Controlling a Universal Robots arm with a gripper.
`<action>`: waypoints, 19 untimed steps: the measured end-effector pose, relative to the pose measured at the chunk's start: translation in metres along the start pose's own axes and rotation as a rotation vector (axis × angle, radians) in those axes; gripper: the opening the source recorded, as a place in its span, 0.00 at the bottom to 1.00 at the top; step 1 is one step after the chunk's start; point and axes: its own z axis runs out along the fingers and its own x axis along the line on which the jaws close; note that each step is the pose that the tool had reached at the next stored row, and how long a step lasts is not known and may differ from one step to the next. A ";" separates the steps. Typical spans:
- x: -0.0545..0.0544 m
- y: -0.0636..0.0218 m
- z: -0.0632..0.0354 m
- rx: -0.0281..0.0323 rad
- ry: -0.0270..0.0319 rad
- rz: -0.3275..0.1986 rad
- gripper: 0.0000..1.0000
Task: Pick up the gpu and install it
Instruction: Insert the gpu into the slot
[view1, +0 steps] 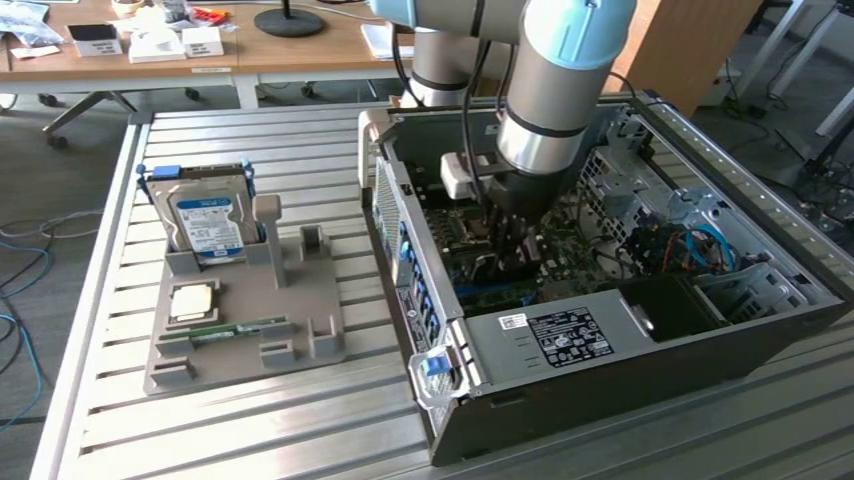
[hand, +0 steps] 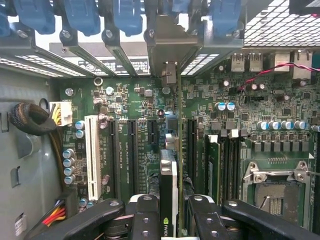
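Hand (hand: 170, 220) clamped on gpu (hand: 168, 185) edge-on at lower centre above motherboard (hand: 140, 100); risks missing the slot, jamming if tilted.

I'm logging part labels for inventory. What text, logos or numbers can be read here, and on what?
Nvidia eye logo, no words: on the gpu edge held in the gripper.
Hard drive blue-white label: too small to read.
Power supply black sticker: unreadable.
Motherboard white lettering: too blurred to read.
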 end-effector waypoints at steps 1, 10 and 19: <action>0.000 0.0001 0.0007 0.0010 0.0001 0.000 0.27; 0.000 0.0013 0.0033 0.0031 0.0000 0.000 0.27; 0.000 0.0027 0.0045 0.0032 -0.0001 0.000 0.27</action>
